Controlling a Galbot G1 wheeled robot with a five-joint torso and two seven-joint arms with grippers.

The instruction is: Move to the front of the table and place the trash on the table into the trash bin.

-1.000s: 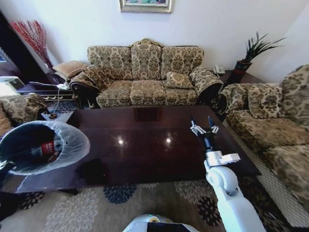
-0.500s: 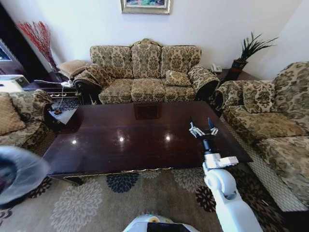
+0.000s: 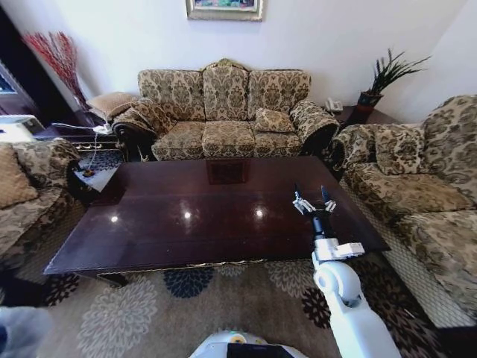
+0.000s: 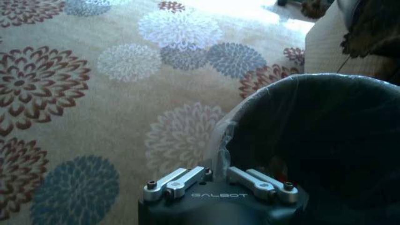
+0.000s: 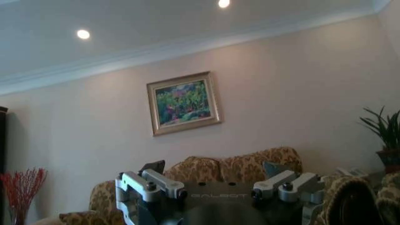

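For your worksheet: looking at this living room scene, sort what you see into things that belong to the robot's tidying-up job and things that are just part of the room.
Belongs to the job:
table
trash bin, gripped at its rim by the left gripper
right gripper, open above the table

Just part of the room:
sofa
potted plant
framed picture
flowered rug

The table [image 3: 216, 216] stands on a flower-patterned carpet [image 3: 134, 313] — glossy top reflecting ceiling lights.
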